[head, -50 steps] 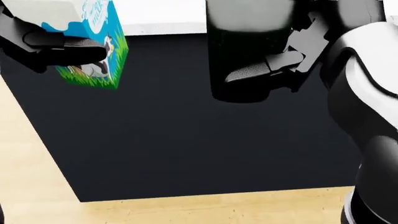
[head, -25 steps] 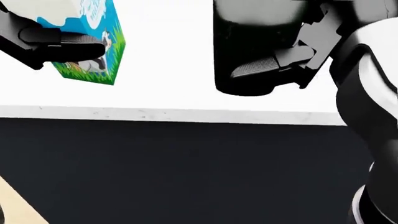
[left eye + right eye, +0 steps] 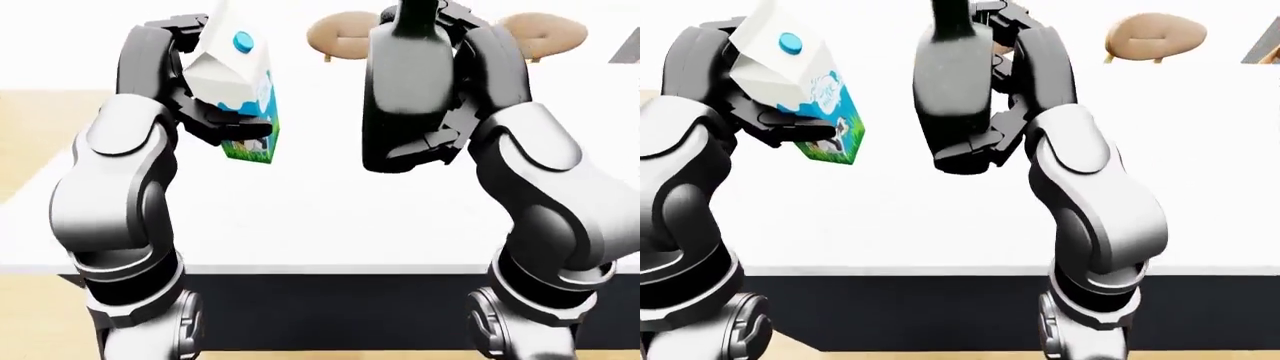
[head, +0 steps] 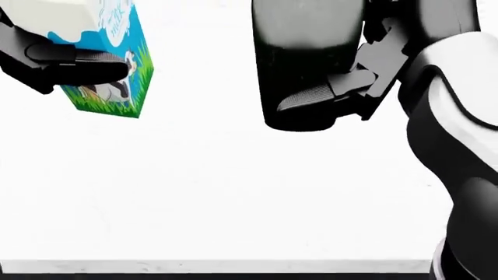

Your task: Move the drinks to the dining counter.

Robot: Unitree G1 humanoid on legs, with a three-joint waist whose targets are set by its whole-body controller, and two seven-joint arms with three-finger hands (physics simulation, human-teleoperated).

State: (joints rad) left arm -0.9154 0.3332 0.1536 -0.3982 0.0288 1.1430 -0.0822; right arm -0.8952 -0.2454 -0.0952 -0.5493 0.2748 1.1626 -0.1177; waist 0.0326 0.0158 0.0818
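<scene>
- Step in hand: delivery stage. Both drinks are carried, raised above the white dining counter (image 3: 300,225); neither is set down yet.
- Left hand (image 3: 215,112): fingers closed round the milk carton (image 3: 240,97), which is tilted, its cap end leaning toward the view's left. Base is clear of the counter.
- Right hand (image 3: 445,131): fingers clamped on the dark bottle (image 3: 405,90), held approx. upright, base also off the surface.
- The 2 items are apart, no contact btwn them.
- Next move, in my judgement: lower each arm until the bases meet the counter, level the carton first so it lands flat, then release. Risk: tilted carton may topple if let go as is; bottle is tall, so needs a square landing.
- Head view only: close detail of grip, e.g. ribbed pad of a right finger (image 4: 307,96) against bottle's lower wall, cow and grass print on carton, plus the counter's near edge (image 4: 233,266) at the view's bottom.
- Eye views only: carton's blue cap (image 3: 790,41), bottle neck, both full arms, dark counter face below, and 2 wooden stools (image 3: 545,34) past the counter's top edge.
</scene>
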